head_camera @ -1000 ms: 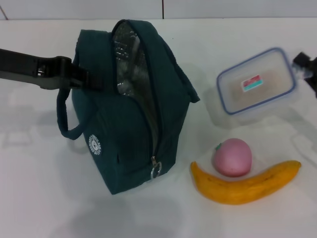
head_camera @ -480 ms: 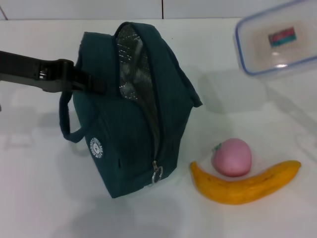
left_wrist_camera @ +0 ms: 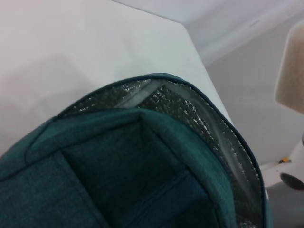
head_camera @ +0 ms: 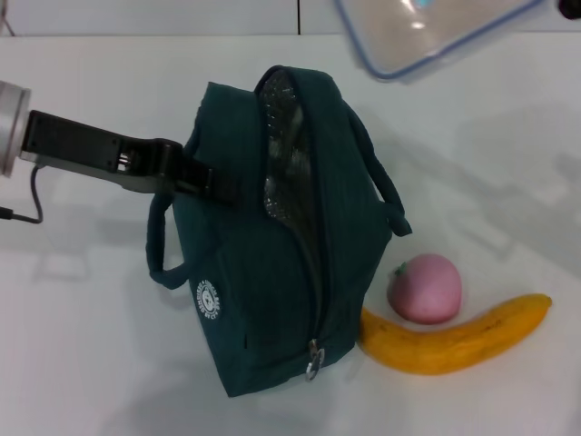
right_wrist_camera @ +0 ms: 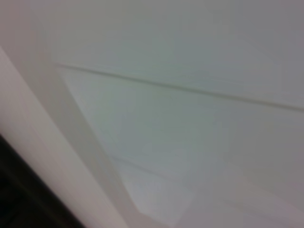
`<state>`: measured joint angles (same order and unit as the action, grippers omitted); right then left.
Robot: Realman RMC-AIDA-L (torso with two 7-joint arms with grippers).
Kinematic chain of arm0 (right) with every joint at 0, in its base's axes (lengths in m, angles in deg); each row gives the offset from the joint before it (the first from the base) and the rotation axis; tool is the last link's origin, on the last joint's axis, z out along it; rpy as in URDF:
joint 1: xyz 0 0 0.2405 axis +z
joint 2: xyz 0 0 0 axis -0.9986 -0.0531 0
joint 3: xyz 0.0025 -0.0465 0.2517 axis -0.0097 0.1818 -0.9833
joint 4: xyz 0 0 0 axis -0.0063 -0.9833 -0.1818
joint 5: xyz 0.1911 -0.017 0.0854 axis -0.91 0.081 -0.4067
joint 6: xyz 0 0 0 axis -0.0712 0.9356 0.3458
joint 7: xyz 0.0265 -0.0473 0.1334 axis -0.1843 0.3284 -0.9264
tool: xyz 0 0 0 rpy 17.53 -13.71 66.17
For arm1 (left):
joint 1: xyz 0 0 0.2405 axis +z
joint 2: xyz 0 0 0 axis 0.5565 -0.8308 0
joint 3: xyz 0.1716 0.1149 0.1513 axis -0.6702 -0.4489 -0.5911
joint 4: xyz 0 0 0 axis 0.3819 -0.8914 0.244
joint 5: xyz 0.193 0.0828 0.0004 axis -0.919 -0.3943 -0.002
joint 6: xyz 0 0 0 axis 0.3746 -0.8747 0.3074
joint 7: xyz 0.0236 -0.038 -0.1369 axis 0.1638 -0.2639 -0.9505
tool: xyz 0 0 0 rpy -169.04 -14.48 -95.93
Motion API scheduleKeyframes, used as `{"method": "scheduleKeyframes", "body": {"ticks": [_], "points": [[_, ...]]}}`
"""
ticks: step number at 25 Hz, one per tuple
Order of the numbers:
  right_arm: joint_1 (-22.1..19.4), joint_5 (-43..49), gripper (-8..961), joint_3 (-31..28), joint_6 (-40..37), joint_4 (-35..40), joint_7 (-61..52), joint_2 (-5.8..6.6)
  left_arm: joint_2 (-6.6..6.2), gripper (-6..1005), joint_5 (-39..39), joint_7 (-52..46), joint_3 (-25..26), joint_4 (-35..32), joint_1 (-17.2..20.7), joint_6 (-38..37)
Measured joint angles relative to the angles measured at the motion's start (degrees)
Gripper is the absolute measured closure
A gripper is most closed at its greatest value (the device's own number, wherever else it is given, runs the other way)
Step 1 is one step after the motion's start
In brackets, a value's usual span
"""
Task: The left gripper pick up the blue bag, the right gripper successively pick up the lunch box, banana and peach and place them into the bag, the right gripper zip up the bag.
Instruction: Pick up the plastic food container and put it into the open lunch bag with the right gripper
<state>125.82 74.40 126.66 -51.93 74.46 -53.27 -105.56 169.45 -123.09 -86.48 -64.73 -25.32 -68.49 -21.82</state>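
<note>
Since the earlier frames, the lunch box has risen from the table to the upper edge of the head view, where it hangs tilted, above and beyond the bag. Only a dark corner of the right gripper shows at the top right; it presumably carries the box, but whether its jaws are closed cannot be told from these views. The right wrist view shows only pale surfaces.

Over the same interval the bag has shifted toward the fruit and now leans, its lower corner touching or nearly touching the banana. The left gripper reaches in from the left and is closed on the bag's upper edge beside the handle, holding the mouth open. Silver lining shows through the unzipped opening in both the head and left wrist views; nothing can be seen inside the bag.

The peach sits just behind the banana, touching it, and both remain on the table.

Judged from this layout, the first transfer is midway: the box is lifted but not yet over the opening. The narrow, slanted mouth suggests the box must be aligned lengthwise before it goes in. Banana, peach and zipper are yet to be handled.
</note>
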Motion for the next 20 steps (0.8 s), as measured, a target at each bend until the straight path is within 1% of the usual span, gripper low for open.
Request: {"method": "scheduleKeyframes", "body": {"ticks": [3, 7, 9, 11, 13, 17, 20], "points": [[3.0, 0.5, 859, 1.4, 1.1, -1.1, 0.2, -0.08, 0.33, 962, 0.2, 0.2, -0.2, 0.0, -0.4, 0.1], [5.4, 0.5, 859, 6.1, 5.5, -2.0, 0.9, -0.16, 0.41, 962, 0.3, 1.1, -0.1, 2.2, -1.3, 0.3], [5.9, 0.5, 859, 8.8, 8.1, -2.0, 1.4, -0.16, 0.41, 962, 0.4, 1.4, 0.0, 2.8, -1.6, 0.4], [6.2, 0.5, 859, 11.6, 10.7, -2.0, 2.2, -0.15, 0.41, 962, 0.4, 2.8, 0.1, 4.9, -2.4, 0.4], [6.5, 0.5, 859, 14.5, 13.7, -2.0, 3.1, -0.15, 0.36, 962, 0.4, 3.3, 0.2, 5.2, -2.5, 0.4], [6.1, 0.5, 859, 19.6, 18.8, -1.5, 3.9, -0.14, -0.24, 962, 0.4, 3.8, 0.4, 5.2, -1.9, 1.2], [5.9, 0.5, 859, 21.6, 20.0, -1.4, 4.1, -0.14, -0.74, 962, 0.4, 4.3, 0.5, 5.1, -1.3, 2.3]]}}
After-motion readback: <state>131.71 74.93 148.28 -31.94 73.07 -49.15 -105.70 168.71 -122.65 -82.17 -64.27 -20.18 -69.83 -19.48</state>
